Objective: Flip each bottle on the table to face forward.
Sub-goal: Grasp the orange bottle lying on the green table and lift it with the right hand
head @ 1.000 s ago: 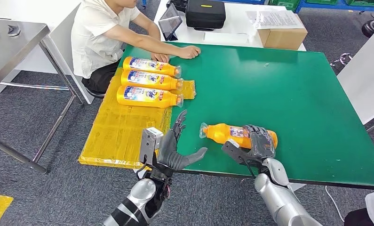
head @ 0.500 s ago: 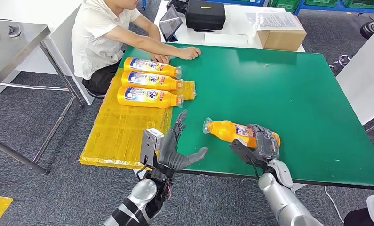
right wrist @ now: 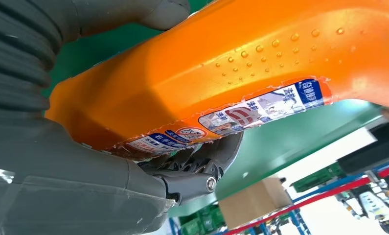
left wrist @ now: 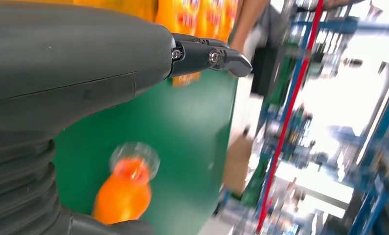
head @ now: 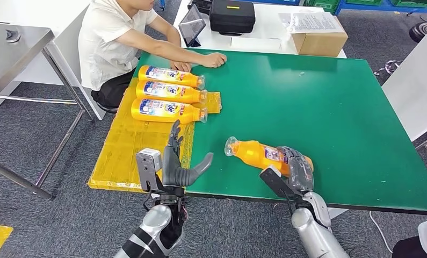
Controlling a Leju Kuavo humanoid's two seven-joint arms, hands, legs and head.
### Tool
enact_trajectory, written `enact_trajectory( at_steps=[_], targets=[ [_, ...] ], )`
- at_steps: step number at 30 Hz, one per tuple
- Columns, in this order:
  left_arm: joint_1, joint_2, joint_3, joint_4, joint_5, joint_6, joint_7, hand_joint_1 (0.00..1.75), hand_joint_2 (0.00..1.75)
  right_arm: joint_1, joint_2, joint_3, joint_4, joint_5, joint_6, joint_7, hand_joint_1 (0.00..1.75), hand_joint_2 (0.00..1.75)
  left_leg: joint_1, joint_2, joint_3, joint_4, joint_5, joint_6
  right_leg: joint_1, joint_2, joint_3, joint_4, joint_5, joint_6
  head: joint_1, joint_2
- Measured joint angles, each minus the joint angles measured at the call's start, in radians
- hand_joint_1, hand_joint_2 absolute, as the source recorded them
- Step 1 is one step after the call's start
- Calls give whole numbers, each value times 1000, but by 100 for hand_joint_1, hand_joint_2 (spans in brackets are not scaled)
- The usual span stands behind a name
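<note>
An orange bottle [head: 257, 153] lies low over the green table [head: 318, 102] near its front edge, clear cap pointing left. My right hand [head: 298, 167] grips its base end; in the right wrist view the bottle [right wrist: 241, 58] has its label edge against my fingers [right wrist: 197, 164]. My left hand [head: 177, 165] is open, fingers spread, over the front of the yellow mat [head: 130, 145], left of the bottle. From the left wrist the bottle [left wrist: 124, 196] shows cap-first beyond my fingers [left wrist: 207, 53]. Three more orange bottles [head: 169, 91] lie side by side on the mat, labels up.
A person in a white shirt [head: 111, 43] sits at the table's far left corner, one hand [head: 215, 59] resting on the green top. Behind stand a black case [head: 232, 15], a tablet [head: 192, 26] and a cardboard box [head: 318, 40]. A grey metal table [head: 17, 54] is at left.
My left hand has moved to the left, from the green top's edge to over the yellow mat. The right hand still holds the bottle, whose neck has swung slightly left.
</note>
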Motion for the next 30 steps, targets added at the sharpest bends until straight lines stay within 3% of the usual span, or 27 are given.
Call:
enact_trajectory(
  at_steps=[4,9,14,21,30],
  targets=[
    [43,8,24,-36,30,2,0,0,175,76,0,37,-146,-22,-12,20,174,175,0,0,-3,0,0,0,0,0,-3,0,0,0,0,0],
    [187,38,79,-169,-7,10,-34,0,175,199,0,45,-324,-45,-66,27,175,175,0,-3,-11,0,0,0,0,-1,-9,0,-1,0,0,0],
    [281,61,107,-263,-28,12,-4,0,175,280,2,46,-435,-59,-67,26,175,175,0,-4,-18,0,0,0,0,-1,-16,0,-1,0,0,0],
    [317,86,80,-267,79,-162,72,0,175,292,19,62,-467,-148,-54,-38,175,175,-1,-3,-19,0,0,0,-1,-1,-17,0,-1,0,0,0],
    [316,114,36,-258,90,-211,90,0,175,281,35,81,-480,-209,-8,-76,175,175,-1,-3,-19,0,0,0,-1,-1,-17,1,-1,0,0,0]
  ],
)
